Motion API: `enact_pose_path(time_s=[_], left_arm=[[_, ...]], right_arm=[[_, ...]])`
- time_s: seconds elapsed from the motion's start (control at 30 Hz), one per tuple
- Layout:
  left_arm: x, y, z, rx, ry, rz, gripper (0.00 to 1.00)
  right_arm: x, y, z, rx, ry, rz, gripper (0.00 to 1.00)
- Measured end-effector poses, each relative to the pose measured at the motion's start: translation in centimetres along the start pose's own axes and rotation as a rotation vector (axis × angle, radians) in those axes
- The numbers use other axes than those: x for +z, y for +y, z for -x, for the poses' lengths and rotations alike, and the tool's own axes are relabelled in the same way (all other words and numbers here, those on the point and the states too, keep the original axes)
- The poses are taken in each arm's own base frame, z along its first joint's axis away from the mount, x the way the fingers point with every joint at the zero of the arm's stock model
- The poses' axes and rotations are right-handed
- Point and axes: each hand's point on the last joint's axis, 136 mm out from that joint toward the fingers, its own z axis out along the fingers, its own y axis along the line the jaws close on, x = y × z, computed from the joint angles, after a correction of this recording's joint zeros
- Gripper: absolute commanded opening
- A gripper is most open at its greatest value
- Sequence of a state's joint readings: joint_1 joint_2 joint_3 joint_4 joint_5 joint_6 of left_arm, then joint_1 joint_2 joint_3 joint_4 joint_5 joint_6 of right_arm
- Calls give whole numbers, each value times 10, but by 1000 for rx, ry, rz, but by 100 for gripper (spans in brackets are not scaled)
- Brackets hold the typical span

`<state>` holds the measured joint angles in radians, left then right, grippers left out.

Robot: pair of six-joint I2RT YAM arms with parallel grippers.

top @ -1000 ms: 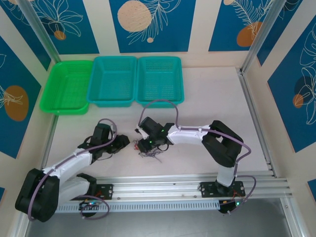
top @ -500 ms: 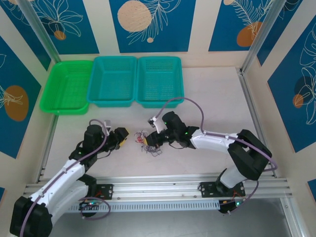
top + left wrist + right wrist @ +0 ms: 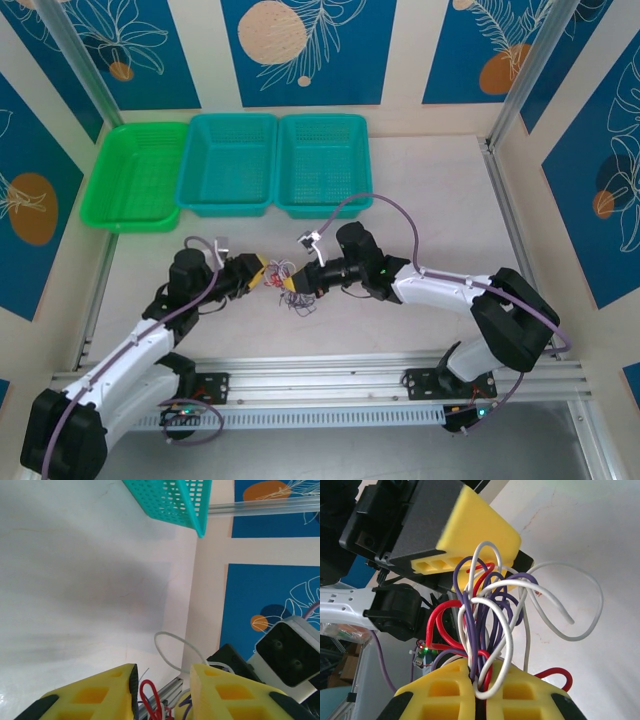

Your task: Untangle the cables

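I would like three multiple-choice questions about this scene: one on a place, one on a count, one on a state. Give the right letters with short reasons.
1. Where is the tangle of cables?
A) between the left end effector and the right end effector
B) in a cardboard box
C) on a shelf

2. How many teal baskets stand at the far edge?
A) one
B) two
C) three

3. What is the state of the right end effector?
A) wide open
B) shut on the cables
C) holding a cup

Answers: 1 A, the top view shows the bundle between both yellow tips. 2 B, two teal ones stand side by side. 3 B, the right wrist view shows its pads pressed together on the wires.
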<state>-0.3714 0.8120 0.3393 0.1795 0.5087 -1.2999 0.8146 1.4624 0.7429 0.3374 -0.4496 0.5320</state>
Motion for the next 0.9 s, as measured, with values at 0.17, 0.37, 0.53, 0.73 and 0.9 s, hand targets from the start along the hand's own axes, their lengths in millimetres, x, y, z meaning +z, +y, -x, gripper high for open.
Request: enact_pose_path(time_s=[0.17, 0.37, 0.53, 0.73, 0.9], left_arm=[[-3, -7, 1, 13, -8, -26, 30], [0, -9, -2, 5, 15, -39, 24], [2, -13, -3, 1, 28, -57, 23], [1, -14, -3, 3, 33, -62, 22], [1, -14, -3, 3, 33, -62, 22]], right_arm=[[-1, -1, 1, 10, -2, -4, 0], [0, -2, 1, 21, -2, -3, 0], [2, -7, -3, 37, 9, -12, 0], [2, -13, -1, 45, -3, -37, 0], [1, -16, -1, 49, -5, -49, 0]])
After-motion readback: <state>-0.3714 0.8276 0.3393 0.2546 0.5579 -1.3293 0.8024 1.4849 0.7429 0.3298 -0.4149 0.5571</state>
